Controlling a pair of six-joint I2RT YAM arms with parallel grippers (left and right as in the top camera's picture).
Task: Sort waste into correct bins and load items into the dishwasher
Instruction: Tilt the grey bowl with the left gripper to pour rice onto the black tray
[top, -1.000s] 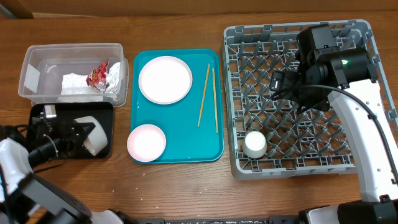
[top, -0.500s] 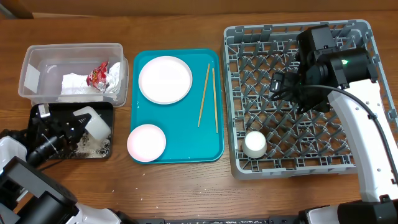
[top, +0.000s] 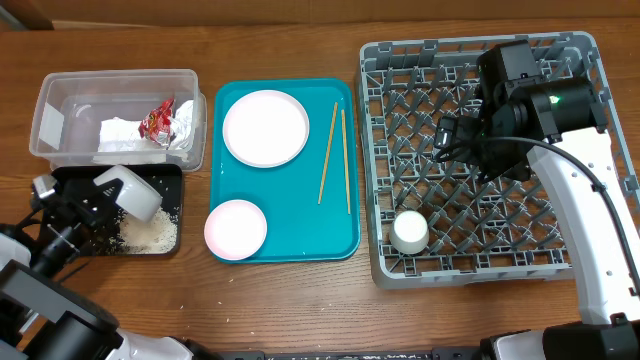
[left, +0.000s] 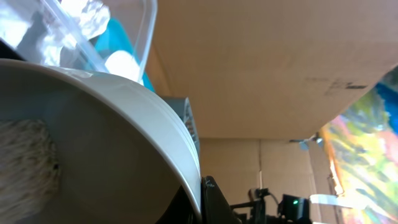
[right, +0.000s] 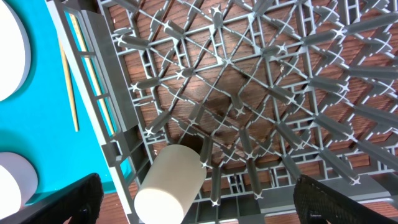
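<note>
Nearest, at the left of the wooden surface (top: 300, 300): the black tray (top: 168, 180), with a heap of white rice grains (top: 150, 232) in its near right corner and stray grains scattered over its floor. Above the tray's far half, the left claw (top: 105, 192), pinching the rim of a pale bowl (top: 132, 193) tipped well onto its side, mouth turned toward the arm. Cannot tell whether the bowl touches the tray.

Beside the black tray, to its right: the teal tray (top: 290, 200), carrying a small pink plate (top: 236, 227) in its near left corner. Farther back on the same tray, a larger white plate (top: 265, 128) by the far left corner, apart from the pink one. Along the right side, the pair of chopsticks (top: 335, 153), lying lengthwise and splayed slightly apart at the near end.

Right of the teal tray: the grey dish rack (top: 480, 275), holding only the white cup (top: 409, 231) in its near left corner among the pegs. Over the middle of the rack, the right claw (top: 450, 138), fingers spread wide and gripping nothing, with bare grid below.

Farthest, at the far left, just behind the black tray: the clear tub (top: 50, 120), containing the crumpled white napkin (top: 125, 135) toward its right end and the red sauce packet (top: 155, 120) resting on top of that paper.
</note>
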